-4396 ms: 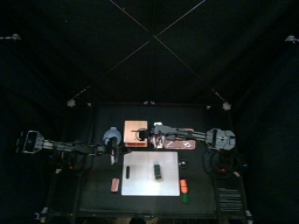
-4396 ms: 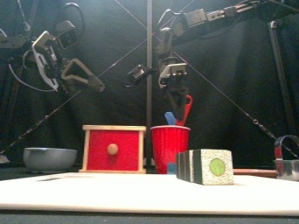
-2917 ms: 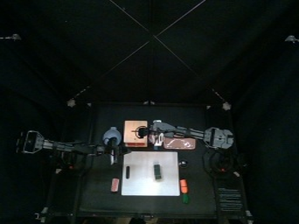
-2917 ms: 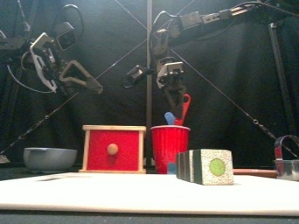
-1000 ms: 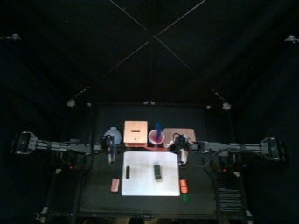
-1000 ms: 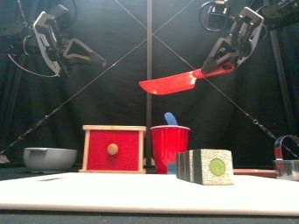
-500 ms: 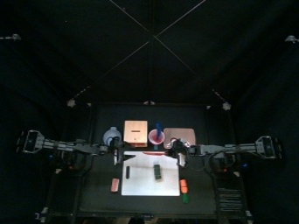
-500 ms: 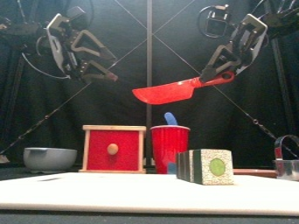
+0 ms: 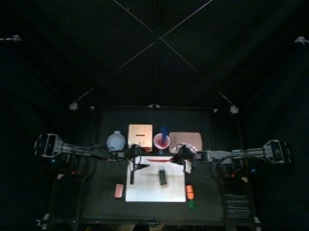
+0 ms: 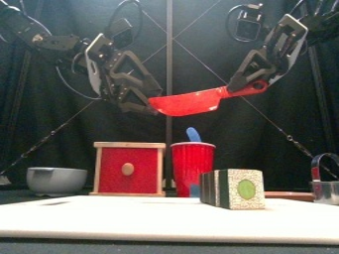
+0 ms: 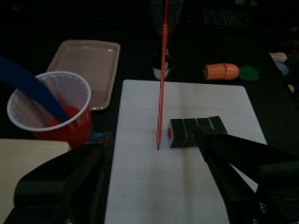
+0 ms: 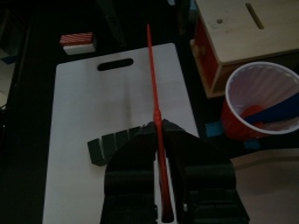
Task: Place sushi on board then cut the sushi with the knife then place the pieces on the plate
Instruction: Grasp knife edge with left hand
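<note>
**Red knife held in the air over the board; sushi uncut**

Tabletop [image 9: 97, 180]: black, with the white board [image 9: 157, 185] lying at its front middle.

Back row, behind the board: wooden box [image 10: 129, 169] with a red drawer front, pink tray [image 9: 185, 140] to its right, blue-grey bowl [image 10: 56, 180] to its left. A red cup [image 10: 193, 164] stands between box and tray, with a blue knife [image 10: 193, 134] upright inside it.

Right hand [image 10: 252, 77]: raised high, jaws closed on the handle of the red knife [image 10: 192, 99]. The blade runs out toward the other arm, roughly level, above the cup.

Left hand [image 10: 133, 89]: raised to about the same height, jaws spread wide and gripping nothing. The blade tip lies just beside them; from the left wrist the knife shows edge-on between the jaws.

Sushi [image 10: 235, 189]: on the board, toward its right side, blocks joined as one roll. It sits well below both hands; from the right wrist the blade passes to the right of it without touching.
</note>
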Tool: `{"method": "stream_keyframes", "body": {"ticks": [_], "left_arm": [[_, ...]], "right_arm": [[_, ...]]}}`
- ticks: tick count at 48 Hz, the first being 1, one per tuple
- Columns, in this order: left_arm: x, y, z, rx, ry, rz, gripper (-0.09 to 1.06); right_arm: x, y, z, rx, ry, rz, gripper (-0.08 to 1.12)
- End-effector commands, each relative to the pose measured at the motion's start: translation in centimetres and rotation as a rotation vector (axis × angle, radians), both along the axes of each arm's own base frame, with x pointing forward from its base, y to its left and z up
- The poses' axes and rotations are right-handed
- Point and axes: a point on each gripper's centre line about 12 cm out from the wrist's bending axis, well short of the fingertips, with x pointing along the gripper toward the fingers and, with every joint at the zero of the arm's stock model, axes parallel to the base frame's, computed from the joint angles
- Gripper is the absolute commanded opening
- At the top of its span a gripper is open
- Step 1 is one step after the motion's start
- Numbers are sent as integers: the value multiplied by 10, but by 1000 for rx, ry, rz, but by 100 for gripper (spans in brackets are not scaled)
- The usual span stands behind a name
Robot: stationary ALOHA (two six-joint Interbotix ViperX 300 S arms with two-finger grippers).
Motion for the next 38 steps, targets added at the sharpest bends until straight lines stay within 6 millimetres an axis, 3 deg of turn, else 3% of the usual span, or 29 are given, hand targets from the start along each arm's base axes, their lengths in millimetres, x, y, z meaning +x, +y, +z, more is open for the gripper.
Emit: {"method": "stream_keyframes", "body": {"ticks": [1,16,38], "left_arm": [[12,0,8,13,-24,-7,101],[19,2,4,9,-5,-2,93],[20,-1,1,35,2,-27,65]], "right_arm": [[1,1,7,4,-29,2,38],[1,3,6,4,-25,10,38],[2,3,3,10,-14,7,38]]}}
